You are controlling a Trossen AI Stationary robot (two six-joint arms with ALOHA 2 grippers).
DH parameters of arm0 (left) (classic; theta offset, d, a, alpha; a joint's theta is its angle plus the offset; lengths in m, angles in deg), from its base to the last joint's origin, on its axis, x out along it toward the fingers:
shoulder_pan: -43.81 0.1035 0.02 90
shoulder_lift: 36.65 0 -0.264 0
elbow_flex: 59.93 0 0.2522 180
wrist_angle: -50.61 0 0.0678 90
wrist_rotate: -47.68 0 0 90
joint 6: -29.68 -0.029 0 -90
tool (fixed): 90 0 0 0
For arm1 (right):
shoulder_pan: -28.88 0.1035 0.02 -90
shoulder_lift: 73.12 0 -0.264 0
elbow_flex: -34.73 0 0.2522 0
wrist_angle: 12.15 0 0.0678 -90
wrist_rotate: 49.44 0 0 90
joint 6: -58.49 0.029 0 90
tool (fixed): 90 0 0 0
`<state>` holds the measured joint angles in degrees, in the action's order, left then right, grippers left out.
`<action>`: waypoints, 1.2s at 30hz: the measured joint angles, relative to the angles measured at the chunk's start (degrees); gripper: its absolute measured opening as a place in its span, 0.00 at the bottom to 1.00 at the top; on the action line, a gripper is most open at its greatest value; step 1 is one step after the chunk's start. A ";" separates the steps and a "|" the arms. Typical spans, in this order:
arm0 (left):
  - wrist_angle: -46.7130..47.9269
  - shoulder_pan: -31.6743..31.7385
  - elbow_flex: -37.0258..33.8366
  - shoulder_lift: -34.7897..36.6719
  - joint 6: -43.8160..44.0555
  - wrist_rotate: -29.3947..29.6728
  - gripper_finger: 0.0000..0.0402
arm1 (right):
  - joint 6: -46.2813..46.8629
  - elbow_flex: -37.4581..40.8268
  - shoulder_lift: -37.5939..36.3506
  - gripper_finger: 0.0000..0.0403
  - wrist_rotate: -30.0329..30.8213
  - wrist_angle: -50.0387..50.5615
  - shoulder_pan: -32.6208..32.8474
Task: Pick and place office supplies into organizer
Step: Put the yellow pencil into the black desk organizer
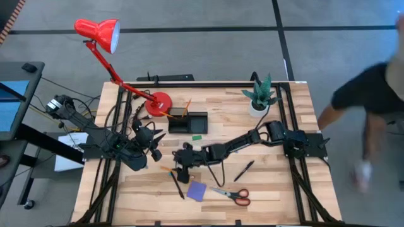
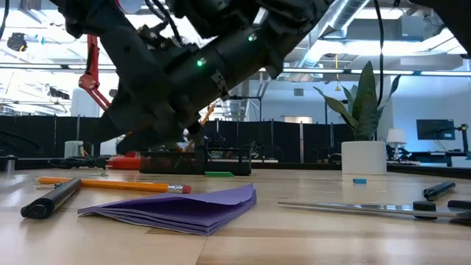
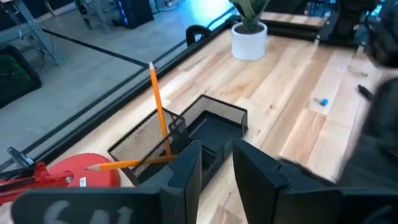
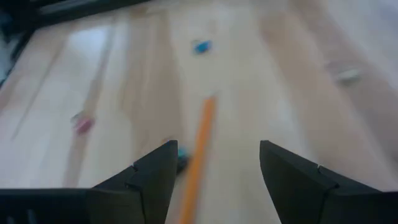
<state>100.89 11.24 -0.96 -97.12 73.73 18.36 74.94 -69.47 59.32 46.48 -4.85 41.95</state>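
Closest to your low camera lies the purple notepad (image 2: 180, 207), flat on the wood at lower centre, its sheets fanned. Just behind it, to the left, you see an orange pencil (image 2: 114, 184) with a pink eraser tip, and a black pen (image 2: 50, 199) at the lower left. The scissors (image 2: 383, 210) stretch along the lower right of that frame.

From above, your right gripper (image 1: 182, 173) is low over the table at centre, just left of the notepad. In its wrist view the two fingers (image 4: 149, 177) stand wide apart with nothing between them, and an orange pencil (image 4: 198, 162) lies on the wood in the gap below. It is not grasping anything.

Your left gripper (image 1: 153, 146) sits at centre left of the overhead frame, below the red lamp base (image 1: 158, 102). In its wrist view the fingers (image 3: 186, 174) show a narrow gap and hold nothing you can see.

The organizer (image 1: 187, 121) stands just right of the lamp base, near the table's far edge. One pencil (image 3: 159, 109) stands tilted in its mesh section and another lies across its edge. A green eraser (image 1: 196, 136) lies just below the organizer. Another black pen (image 1: 243, 170) lies right of centre, and the red-handled scissors sit at lower centre right.

A potted plant (image 1: 261, 96) stands at upper right of the table. A person (image 1: 369, 101) is blurred at the right edge.
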 joint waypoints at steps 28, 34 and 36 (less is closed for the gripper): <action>-0.04 -0.01 0.02 0.24 2.19 -1.48 0.21 | -3.17 -0.18 3.48 0.55 10.74 0.44 3.55; 0.03 -0.02 0.00 0.24 2.19 -1.50 0.21 | -5.67 -1.64 1.02 0.55 7.69 0.31 3.32; 0.19 -0.02 0.02 0.24 2.17 -1.48 0.21 | -7.05 -1.81 0.60 0.55 5.59 0.63 3.79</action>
<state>101.08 11.22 -0.94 -96.88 75.90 16.88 67.89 -71.28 59.92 52.07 -4.22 45.74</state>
